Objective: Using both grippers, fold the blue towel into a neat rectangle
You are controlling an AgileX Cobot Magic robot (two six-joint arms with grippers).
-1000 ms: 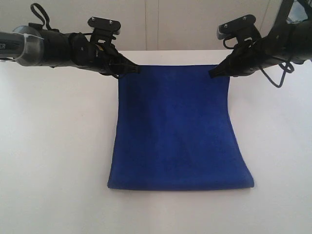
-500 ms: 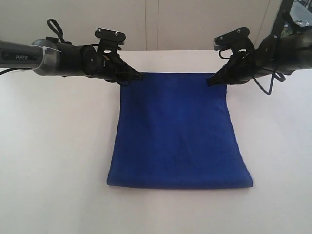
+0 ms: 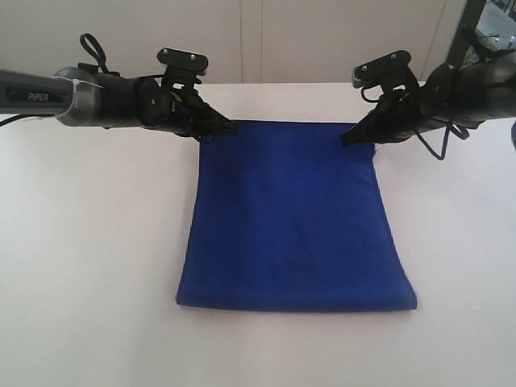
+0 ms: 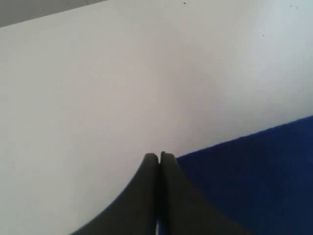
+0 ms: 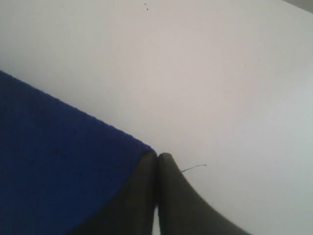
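Observation:
The blue towel (image 3: 294, 218) lies doubled on the white table (image 3: 89, 242), its fold at the near edge. My left gripper (image 3: 230, 126) is at the far left corner, my right gripper (image 3: 347, 139) at the far right corner, both low over the table. In the left wrist view the left gripper (image 4: 159, 155) is shut at the blue towel's corner. In the right wrist view the right gripper (image 5: 157, 155) is shut at the towel's corner (image 5: 54, 161), and a dark thread (image 5: 193, 168) sticks out beside it.
A pale wall (image 3: 322, 40) rises just behind the table's far edge. A dark frame (image 3: 476, 16) stands at the back right. White table surface spreads to the left, right and front of the towel.
Both grippers came down and slightly nearer with the towel's far corners. The far edge now lies lower, close to the table. The left forearm shifted right.

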